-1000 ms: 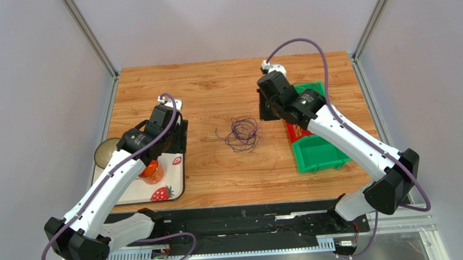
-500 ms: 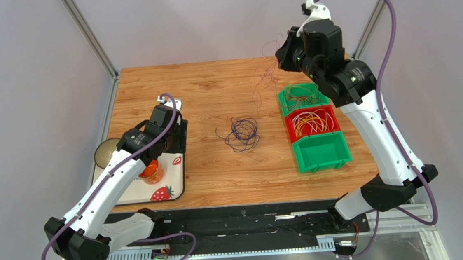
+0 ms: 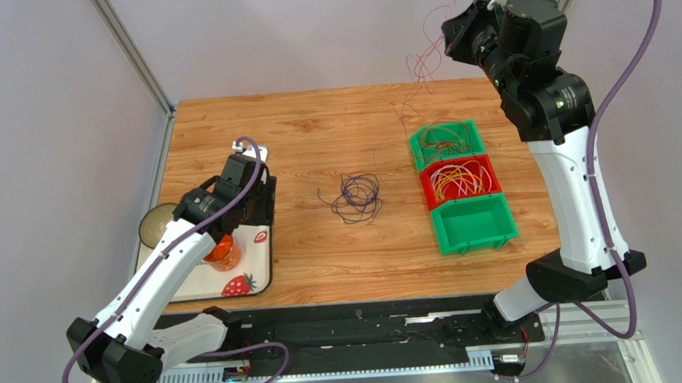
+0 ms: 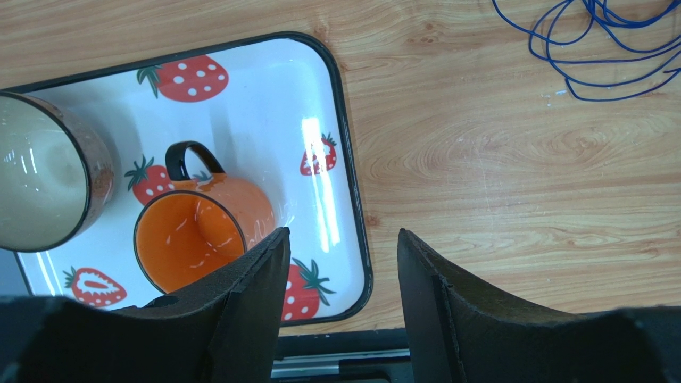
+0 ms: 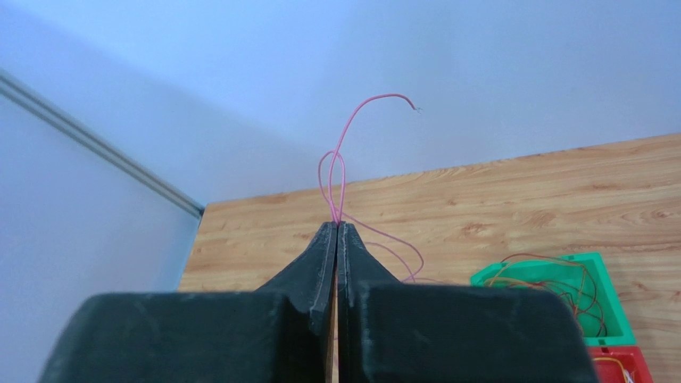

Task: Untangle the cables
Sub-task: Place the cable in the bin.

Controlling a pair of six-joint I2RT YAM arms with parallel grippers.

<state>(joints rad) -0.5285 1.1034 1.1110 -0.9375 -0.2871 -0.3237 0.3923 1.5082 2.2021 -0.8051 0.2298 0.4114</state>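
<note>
A tray (image 3: pixel 251 258) on the table's (image 3: pixel 312 121) left side carries a mug (image 3: pixel 221 251), with a bowl (image 3: pixel 154 226) at its left edge and the left gripper (image 4: pixel 344 247) above. A cable coil (image 3: pixel 357 197) lies mid-table. To its right, 3 bins (image 3: pixel 473 222) run front to back; the far bin (image 3: pixel 413 149) and middle bin (image 3: pixel 425 189) hold cables (image 3: pixel 446 142). Above the far-right corner, the right gripper (image 5: pixel 336 227) pinches a dangling strand (image 3: pixel 417 62).

tabletop (image 3: pixel 312 125): wood grain, smooth, low sheen
tray (image 4: pixel 264 112): glossy white enamel look
bins (image 3: pixel 475 224): moulded plastic
cables (image 3: pixel 357 195): thin, smooth-coated

The wooden table (image 3: pixel 312 121) carries a strawberry-print tray (image 3: pixel 270 252) at its left edge, a loose coil of purple cable (image 3: pixel 357 197) mid-table, and three bins (image 3: pixel 475 225) in a row at the right.
</note>
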